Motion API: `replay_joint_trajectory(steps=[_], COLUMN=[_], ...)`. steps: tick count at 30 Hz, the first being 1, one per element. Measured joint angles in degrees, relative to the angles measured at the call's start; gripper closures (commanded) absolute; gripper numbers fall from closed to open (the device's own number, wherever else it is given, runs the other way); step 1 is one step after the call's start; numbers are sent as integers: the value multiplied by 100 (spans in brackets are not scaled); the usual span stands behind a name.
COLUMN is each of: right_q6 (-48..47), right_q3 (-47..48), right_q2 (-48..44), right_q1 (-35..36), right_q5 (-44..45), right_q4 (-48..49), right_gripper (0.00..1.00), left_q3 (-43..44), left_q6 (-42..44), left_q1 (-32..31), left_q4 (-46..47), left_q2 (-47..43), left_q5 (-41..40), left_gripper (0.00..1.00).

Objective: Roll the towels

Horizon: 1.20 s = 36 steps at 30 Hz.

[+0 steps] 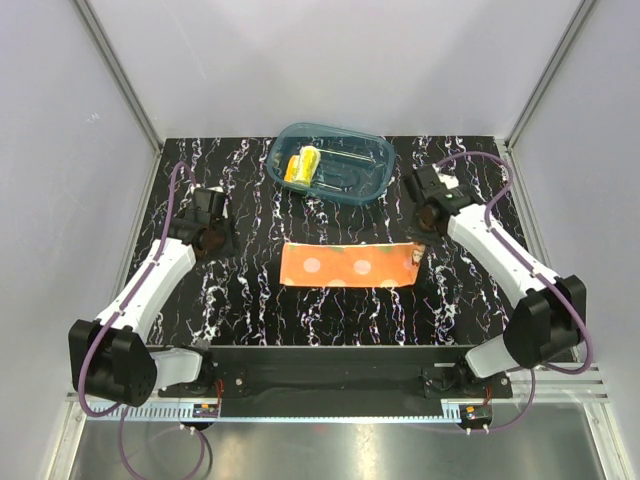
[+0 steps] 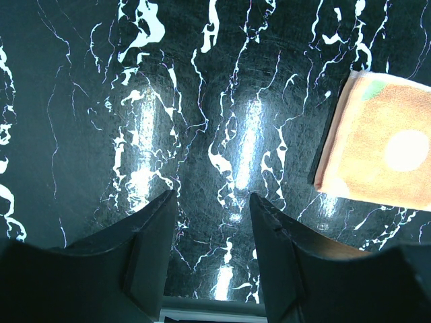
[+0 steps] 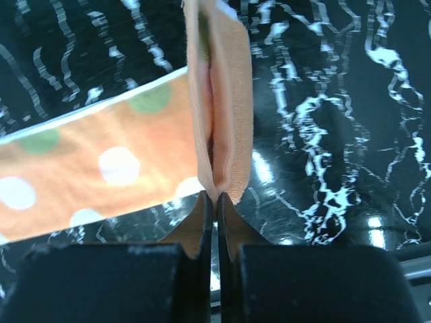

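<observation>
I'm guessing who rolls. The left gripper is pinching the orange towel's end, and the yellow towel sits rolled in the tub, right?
No, the right gripper pinches the end of the orange towel, as the right wrist view shows. The left gripper is open. The yellow towel sits rolled in the tub.

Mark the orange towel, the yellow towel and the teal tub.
orange towel (image 1: 348,265), top view, middle of the flat strip.
yellow towel (image 1: 302,166), top view, its middle.
teal tub (image 1: 388,165), top view, right rim.
</observation>
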Motion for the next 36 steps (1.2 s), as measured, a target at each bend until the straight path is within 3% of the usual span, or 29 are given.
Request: replay_joint_trajectory(steps=[16,36], right_q6=[431,529], right_q3=[1864,3180], right_q2=[1497,2876], right_q1=[1941,3101], right_q5=[363,446], right_q4=[-446,-616], right_gripper=[100,100], left_q3=[-2,-2], left_q6=[0,0], left_q1=[0,0], left_q4=[-2,-2], left_q2=[-74,-85], left_q5=[-4,-7], left_gripper=[47,47])
